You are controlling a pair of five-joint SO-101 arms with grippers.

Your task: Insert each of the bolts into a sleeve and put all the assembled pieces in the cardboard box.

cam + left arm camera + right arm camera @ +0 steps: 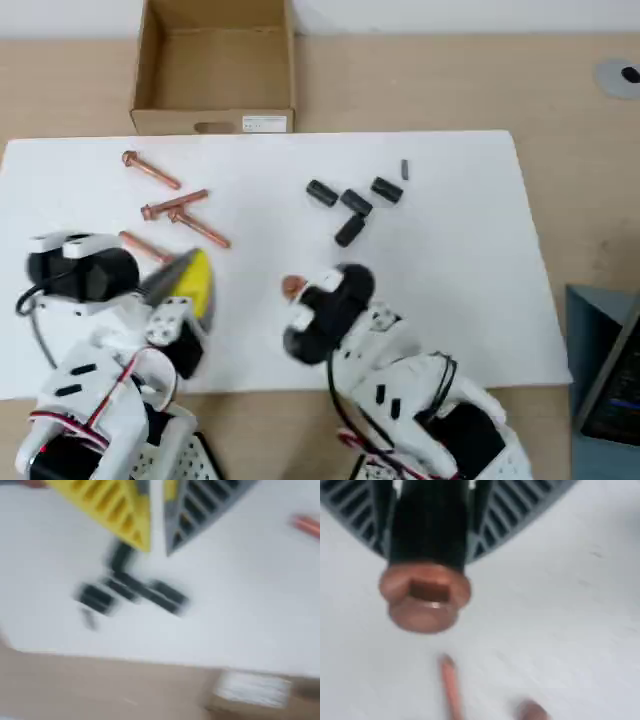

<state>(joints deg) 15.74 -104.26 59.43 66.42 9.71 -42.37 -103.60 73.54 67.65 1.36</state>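
Note:
My right gripper (427,555) is shut on a black sleeve (427,525) with a copper bolt's head (425,595) sticking out of its end; in the high view that head (292,287) hangs low over the white sheet's middle. Several loose copper bolts (175,204) lie on the sheet at the left. Several black sleeves (356,202) lie clustered right of centre, also visible in the left wrist view as sleeves (130,587). My left gripper (157,547), yellow and grey, hangs near the bolts with a narrow gap between its fingers and nothing in it. The cardboard box (212,120) stands open beyond the sheet.
A white sheet (450,300) covers the wooden table. A small dark pin (404,170) lies beside the sleeves. A grey disc (620,77) sits at the far right, and a dark device (605,370) stands at the right edge.

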